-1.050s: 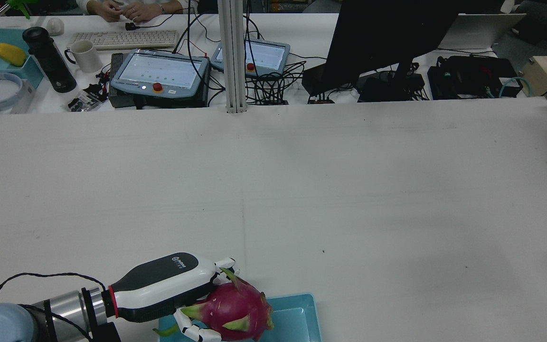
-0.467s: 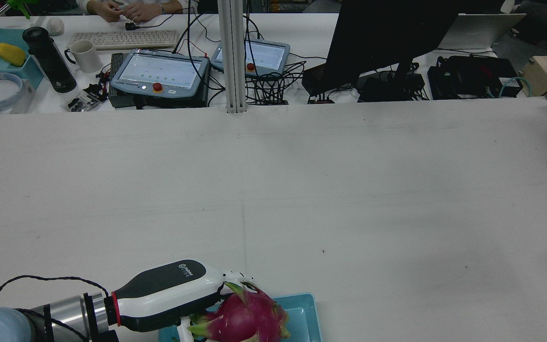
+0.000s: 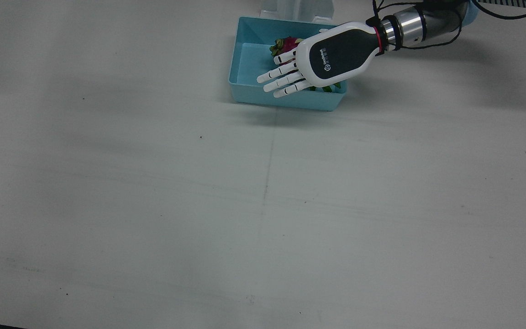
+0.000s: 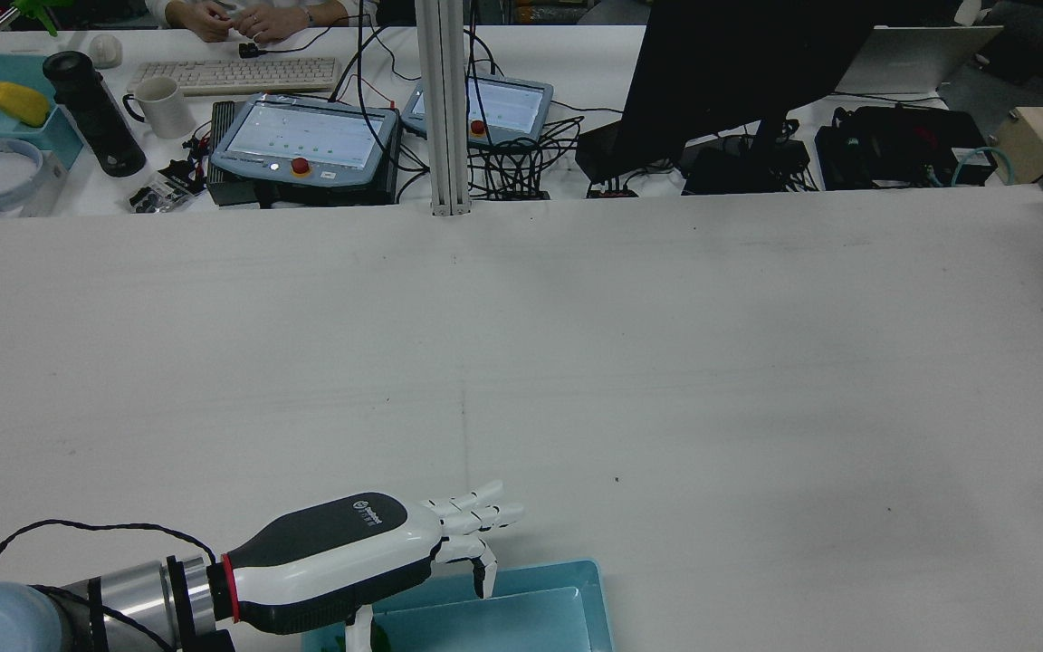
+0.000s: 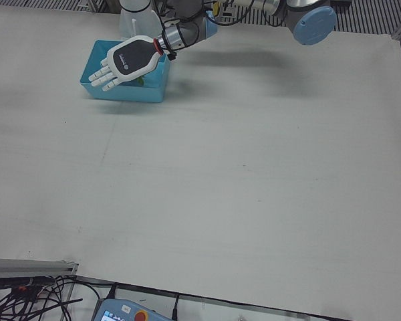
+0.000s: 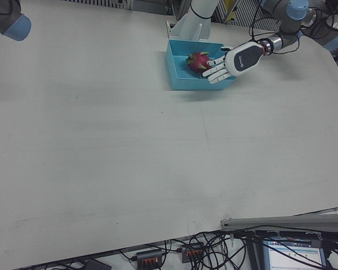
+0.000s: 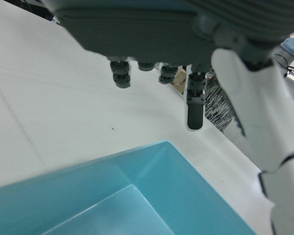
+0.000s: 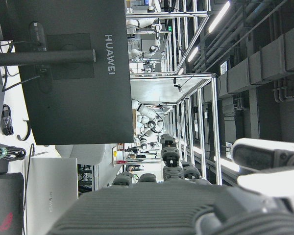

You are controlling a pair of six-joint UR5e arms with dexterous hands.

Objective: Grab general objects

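Note:
A pink dragon fruit (image 3: 288,45) with green scales lies in a light-blue bin (image 3: 240,68) at the robot's edge of the table; it also shows in the right-front view (image 6: 198,61). My left hand (image 3: 322,57) hovers flat over the bin, fingers spread and straight, holding nothing. In the rear view the left hand (image 4: 349,552) hides most of the fruit and stands above the bin (image 4: 576,593). The left hand view shows the bin's bare inside (image 7: 137,196) under my fingertips (image 7: 195,110). My right hand (image 8: 176,205) shows only in its own view, raised, fingers apart, empty.
The right arm's blue elbow (image 6: 11,19) is over the robot's edge of the table. Beyond the table's far edge stand a monitor (image 4: 739,72), two teach pendants (image 4: 304,136) and an aluminium post (image 4: 447,109).
My left hand was shut on the dragon fruit above the bin. It has opened its fingers, and the fruit has dropped out of the grip into the bin.

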